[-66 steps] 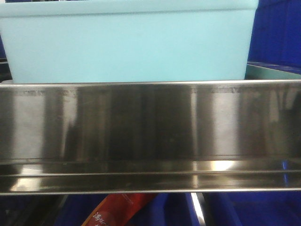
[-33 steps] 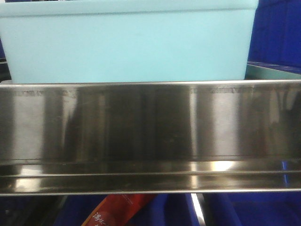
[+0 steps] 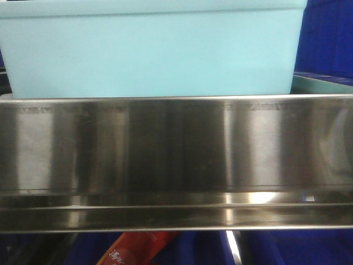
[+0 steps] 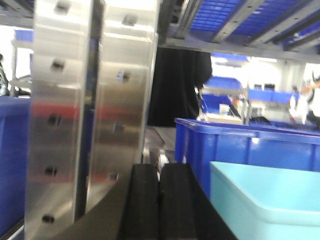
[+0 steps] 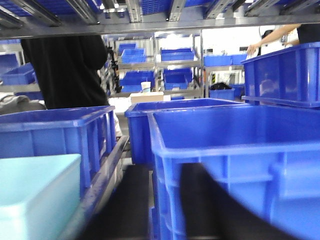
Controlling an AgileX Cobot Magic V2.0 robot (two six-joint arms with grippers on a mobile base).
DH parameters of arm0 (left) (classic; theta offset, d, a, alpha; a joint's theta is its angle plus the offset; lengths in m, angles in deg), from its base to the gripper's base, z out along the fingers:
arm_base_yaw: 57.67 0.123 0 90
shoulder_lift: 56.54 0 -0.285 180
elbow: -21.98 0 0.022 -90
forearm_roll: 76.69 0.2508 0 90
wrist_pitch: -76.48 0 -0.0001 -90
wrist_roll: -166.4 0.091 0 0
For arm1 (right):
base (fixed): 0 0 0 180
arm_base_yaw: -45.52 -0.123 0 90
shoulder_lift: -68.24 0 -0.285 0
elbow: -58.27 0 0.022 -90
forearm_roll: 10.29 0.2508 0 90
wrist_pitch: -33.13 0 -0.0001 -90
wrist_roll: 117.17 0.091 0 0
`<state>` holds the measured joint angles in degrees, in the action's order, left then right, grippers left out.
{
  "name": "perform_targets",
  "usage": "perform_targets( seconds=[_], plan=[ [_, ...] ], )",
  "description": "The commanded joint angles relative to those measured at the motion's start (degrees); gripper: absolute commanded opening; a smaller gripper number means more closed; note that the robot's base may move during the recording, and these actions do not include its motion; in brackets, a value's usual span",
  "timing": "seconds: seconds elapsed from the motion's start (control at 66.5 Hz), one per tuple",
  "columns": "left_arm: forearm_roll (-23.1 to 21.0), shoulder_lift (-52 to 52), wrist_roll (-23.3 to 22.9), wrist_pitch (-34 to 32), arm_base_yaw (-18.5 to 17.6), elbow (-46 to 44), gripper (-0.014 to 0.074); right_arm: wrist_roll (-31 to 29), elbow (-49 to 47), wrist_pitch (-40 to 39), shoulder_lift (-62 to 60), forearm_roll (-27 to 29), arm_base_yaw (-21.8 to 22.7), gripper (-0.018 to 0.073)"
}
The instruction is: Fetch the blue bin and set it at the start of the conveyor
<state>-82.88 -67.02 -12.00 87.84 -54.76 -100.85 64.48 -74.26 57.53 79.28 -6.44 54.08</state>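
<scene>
The blue bin (image 3: pixel 149 52), a pale turquoise tub, fills the top of the front view just behind a shiny steel rail (image 3: pixel 176 160). In the left wrist view my left gripper (image 4: pixel 160 197) is shut with nothing between its fingers, and the blue bin (image 4: pixel 262 200) lies a little to its right. In the right wrist view my right gripper (image 5: pixel 169 200) is open. The blue bin (image 5: pixel 35 195) sits to its left, beyond a dark rail. The corner of a dark blue ribbed bin (image 5: pixel 235 165) shows between the blurred fingers. The conveyor start is out of view.
Dark blue ribbed bins (image 4: pixel 245 147) stand behind and beside the turquoise tub, and more (image 5: pixel 55 135) line the shelves. A steel upright (image 4: pixel 85 115) rises close on the left gripper's left. A red packet (image 3: pixel 138 251) shows below the rail. A person in black (image 5: pixel 67 70) stands behind.
In the front view the turquoise bin's right edge has shifted a few pixels rightward and the reflections on the steel rail have moved; nothing else differs.
</scene>
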Motion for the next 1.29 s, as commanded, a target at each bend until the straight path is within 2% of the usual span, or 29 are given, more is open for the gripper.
perform_targets(
  seconds=[0.0, 0.06, 0.135, 0.226, 0.271, 0.316, 0.391, 0.466, 0.527, 0.602, 0.692, 0.797, 0.888, 0.993, 1.144, 1.204, 1.279],
  plan=[
    [1.8, -3.2, -0.2, 5.9, -0.3, -5.1, -0.0048, -0.2, -4.2, 3.0, 2.9, 0.1, -0.2, 0.0335],
    [2.9, -5.5, -0.2, 5.9, -0.3, -7.6, 0.0053, -0.2, -5.1, 2.8, 5.0, 0.0, -0.2, 0.0491],
    [3.5, -7.8, -0.2, 4.7, -0.3, -8.7, 0.0202, -0.2, -5.1, 2.5, 6.5, -0.3, -0.2, 0.0578],
    [2.4, -9.9, -0.2, 3.9, -0.3, -9.4, 0.042, -0.2, -5.1, 2.0, 8.3, -0.9, -0.2, 0.0561],
    [1.8, -10.9, -0.2, 4.9, -0.6, -9.8, 0.0507, -2.2, -5.2, 1.6, 9.1, -0.9, -0.2, 0.0558],
    [1.4, -12.2, -0.2, 6.3, -1.3, -10.7, 0.0556, -5.1, -5.5, 1.4, 10.0, -0.3, -0.2, 0.0558],
    [1.4, -14.2, -0.2, 8.5, -3.2, -12.5, 0.0564, -8.8, -7.0, 1.9, 11.6, 2.5, -0.2, 0.0558],
    [1.4, -16.8, 0.1, 10.4, -7.0, -15.0, 0.0553, -13.2, -8.9, 3.0, 13.9, 8.4, -0.2, 0.0558],
    [1.4, -20.8, 3.5, 13.0, -12.2, -18.5, 0.0534, -17.9, -11.1, 5.8, 17.4, 15.6, -0.2, 0.0558],
    [1.4, -25.7, 4.4, 15.6, -17.0, -22.3, 0.0527, -20.7, -13.1, 8.4, 21.4, 20.1, -0.6, 0.0558],
    [1.3, -32.3, 4.4, 18.8, -22.5, -27.1, 0.0527, -21.2, -15.7, 9.3, 25.5, 21.3, -2.9, 0.0558],
    [0.6, -40.2, 4.4, 21.5, -26.7, -32.7, 0.0527, -22.3, -20.1, 11.5, 31.0, 21.3, -5.4, 0.0558],
    [-1.0, -46.9, 4.2, 22.8, -28.0, -37.6, 0.0527, -22.8, -25.3, 13.2, 37.0, 21.2, -7.9, 0.0558],
    [-1.8, -54.4, 3.7, 24.5, -27.8, -43.9, 0.0527, -22.8, -32.5, 15.8, 44.2, 21.2, -11.4, 0.0558],
    [-0.9, -63.5, -2.0, 28.6, -26.6, -53.4, 0.0527, -22.5, -43.4, 22.6, 55.5, 20.9, -15.6, 0.0558],
    [-0.9, -66.7, -2.8, 31.7, -25.7, -56.5, 0.0527, -19.7, -48.5, 26.1, 60.1, 18.8, -16.6, 0.0558],
    [-0.2, -70.5, -4.9, 36.1, -23.8, -61.1, 0.0527, -12.3, -54.8, 31.6, 65.5, 12.8, -18.1, 0.0558]
  ],
)
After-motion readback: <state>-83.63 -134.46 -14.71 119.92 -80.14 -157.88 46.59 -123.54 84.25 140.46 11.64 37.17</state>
